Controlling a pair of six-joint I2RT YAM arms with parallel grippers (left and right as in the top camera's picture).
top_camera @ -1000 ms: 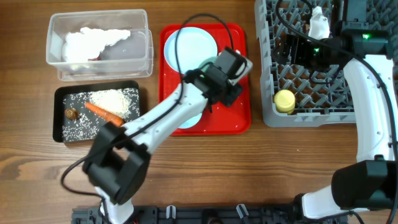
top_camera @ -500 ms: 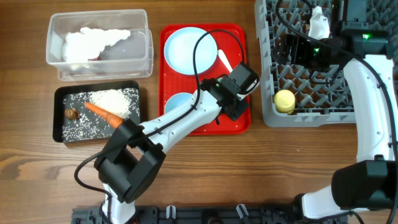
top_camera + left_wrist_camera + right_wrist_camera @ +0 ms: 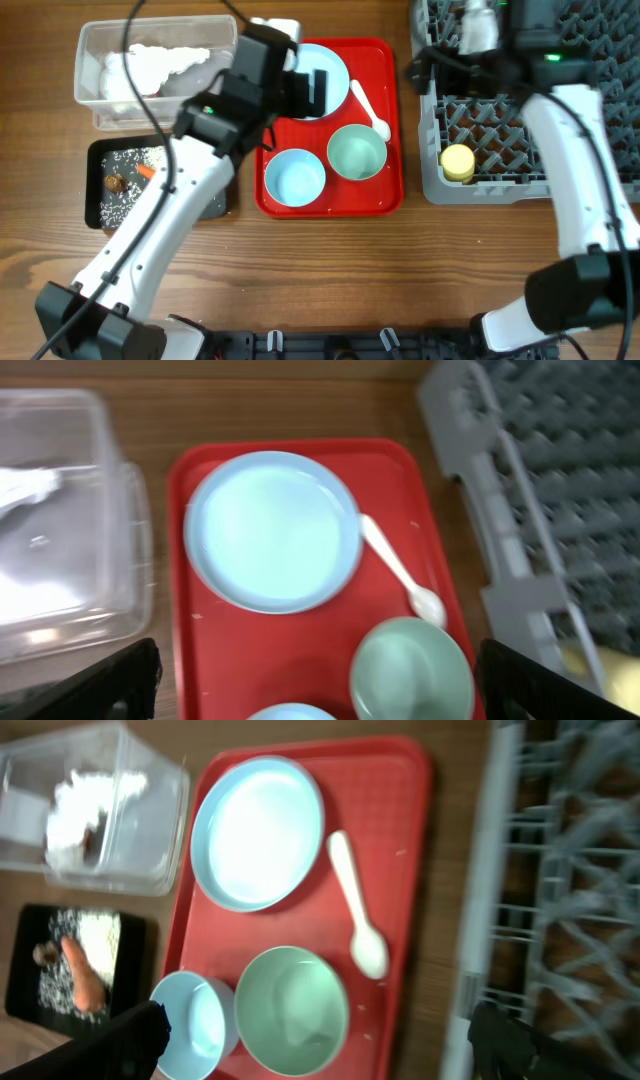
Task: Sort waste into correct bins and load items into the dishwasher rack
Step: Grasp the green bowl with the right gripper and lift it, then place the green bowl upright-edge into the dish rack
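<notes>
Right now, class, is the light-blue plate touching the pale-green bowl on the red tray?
Apart. The right wrist view shows a bare strip of red tray between the light-blue plate and the pale-green bowl.

Both arms hang bent and raised, the left fingers [image 3: 105,685] and the right fingers [image 3: 105,1038] each spread wide apart.

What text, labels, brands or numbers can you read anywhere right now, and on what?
No readable text, label, brand or number anywhere.
The red tray, plate, light-blue bowl, pale-green bowl, spoon, yellow cup, clear tub, black tray and rack all look unmarked.
Both wrist views are blurred; fine embossing would not show.
</notes>
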